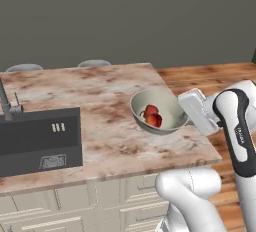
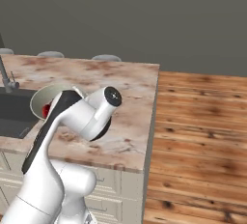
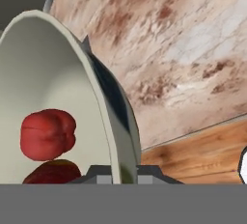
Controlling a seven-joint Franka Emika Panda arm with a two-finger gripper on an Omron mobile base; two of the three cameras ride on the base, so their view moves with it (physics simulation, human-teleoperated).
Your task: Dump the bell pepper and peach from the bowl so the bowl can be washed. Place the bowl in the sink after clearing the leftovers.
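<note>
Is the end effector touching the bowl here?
Touching. In the hand view, the bowl's rim runs down between the end effector's two fingertips, one inside the wall, one outside.

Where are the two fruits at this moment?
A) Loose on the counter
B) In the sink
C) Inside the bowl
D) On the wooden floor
C: the red bell pepper and the peach both lie inside the bowl, which the gripper holds by its rim over the counter.

Both base views look forward and down from either side at the pale greyish-cream round bowl (image 1: 159, 111); the hand view sits close against its rim.
</note>
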